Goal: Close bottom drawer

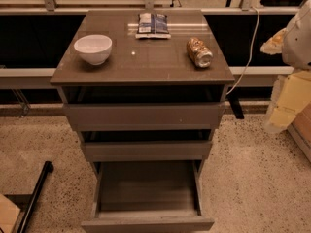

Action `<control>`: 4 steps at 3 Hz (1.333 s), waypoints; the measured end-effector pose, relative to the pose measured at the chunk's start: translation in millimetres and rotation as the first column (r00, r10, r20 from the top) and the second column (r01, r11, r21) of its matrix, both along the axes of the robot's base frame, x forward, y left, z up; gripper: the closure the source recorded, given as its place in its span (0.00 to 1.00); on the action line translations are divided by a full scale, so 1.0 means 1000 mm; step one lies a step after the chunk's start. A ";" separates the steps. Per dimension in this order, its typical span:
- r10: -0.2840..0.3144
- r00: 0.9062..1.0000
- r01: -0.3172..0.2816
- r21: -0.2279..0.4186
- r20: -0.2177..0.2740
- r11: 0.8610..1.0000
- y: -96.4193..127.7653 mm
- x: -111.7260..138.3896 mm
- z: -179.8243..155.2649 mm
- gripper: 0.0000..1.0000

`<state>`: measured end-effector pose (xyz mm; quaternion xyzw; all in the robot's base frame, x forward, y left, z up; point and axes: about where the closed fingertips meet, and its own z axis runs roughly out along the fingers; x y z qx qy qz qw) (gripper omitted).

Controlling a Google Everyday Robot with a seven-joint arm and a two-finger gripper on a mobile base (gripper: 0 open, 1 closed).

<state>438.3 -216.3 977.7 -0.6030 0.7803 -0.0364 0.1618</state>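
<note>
The bottom drawer (147, 222) is the lowest of three grey-brown handleless drawers and is pulled far out toward me. Its bare floor (146, 186) shows and holds nothing. The middle drawer (147, 150) and the top drawer (145, 115) each stand out slightly from the cabinet. My arm comes in at the right edge, and its pale gripper (279, 113) hangs beside the cabinet at a height well above the cabinet top. It is well to the right of and above the bottom drawer and touches nothing.
On the cabinet top (146, 64) stand a white bowl (93, 48), a blue snack bag (152, 24) and a can on its side (199, 52). A white cable (250, 42) hangs at the right. A black pole (35, 193) lies on the speckled floor at the left.
</note>
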 end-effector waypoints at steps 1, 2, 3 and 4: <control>0.054 0.999 -0.053 0.070 -0.005 0.996 0.004 0.006 -0.021 0.39; 0.088 0.996 -0.087 0.131 -0.003 0.987 0.009 0.017 -0.065 0.64; 0.112 0.994 -0.113 0.154 0.013 0.982 -0.003 0.036 -0.134 0.87; 0.102 0.993 -0.111 0.155 0.062 0.982 -0.002 0.050 -0.133 1.00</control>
